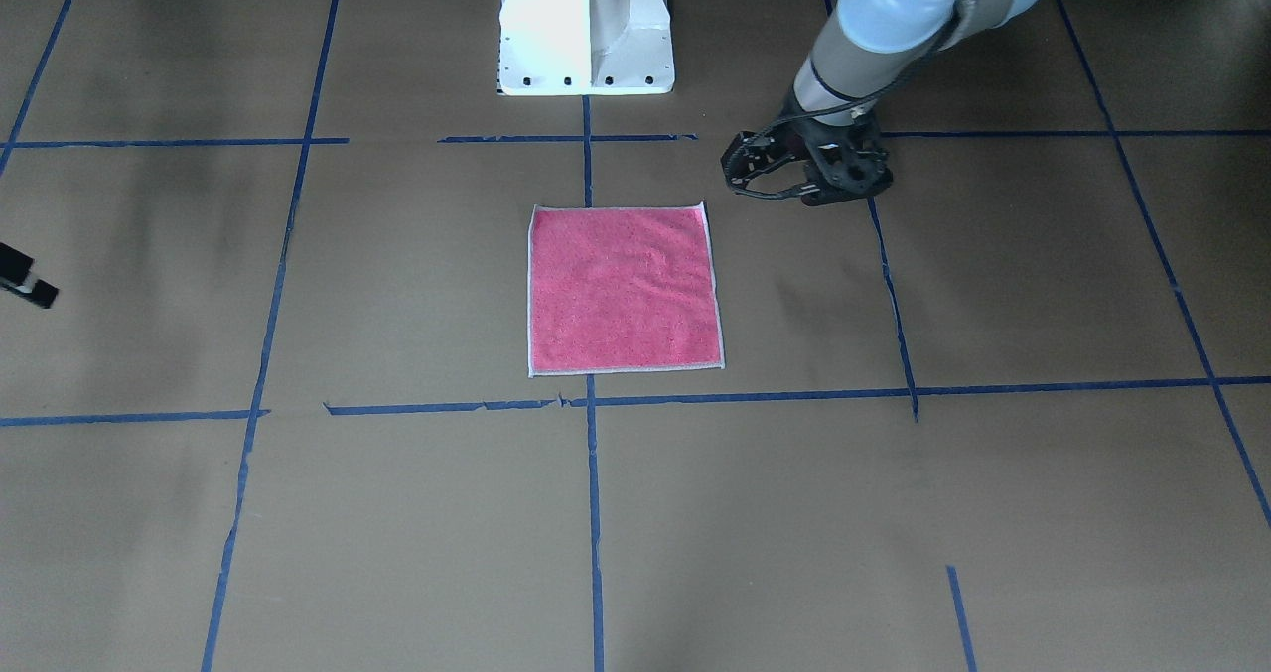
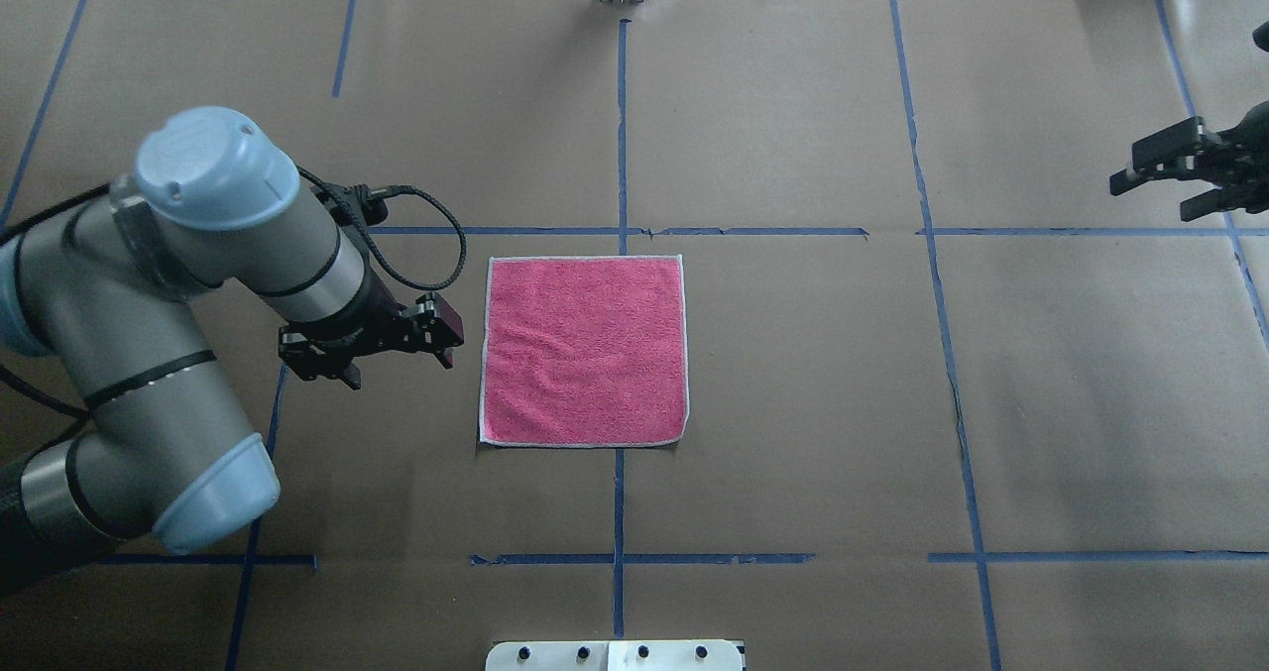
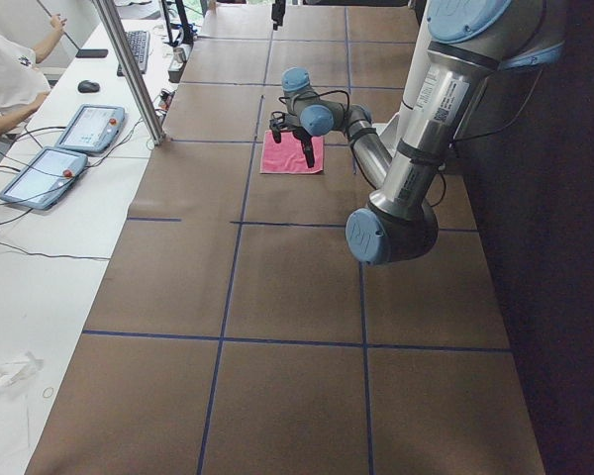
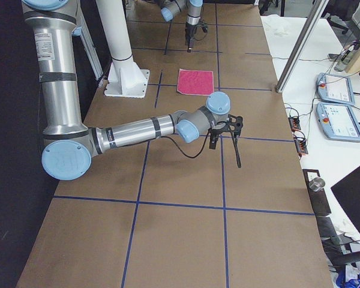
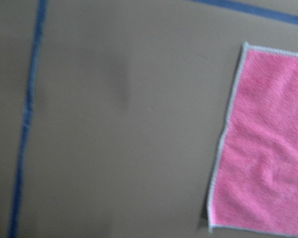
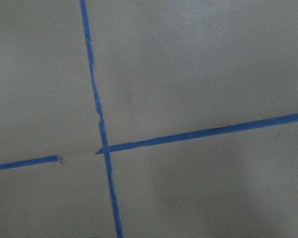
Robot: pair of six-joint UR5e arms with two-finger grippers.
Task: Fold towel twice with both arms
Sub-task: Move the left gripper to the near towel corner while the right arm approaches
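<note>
Left end effector (image 2: 394, 351) beside flat square terry towel (image 2: 584, 350).

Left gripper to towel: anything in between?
Nothing visible. Only bare brown paper table cover lies between the left black two-finger gripper and the small square pink terry towel, which lies flat. The right black two-finger gripper is far off on the other side.

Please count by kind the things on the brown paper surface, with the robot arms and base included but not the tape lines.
Pink square terry towel: 1
Grey-and-silver tubular robot arms: 2
White metal pedestal base: 1
Total: 4
</note>
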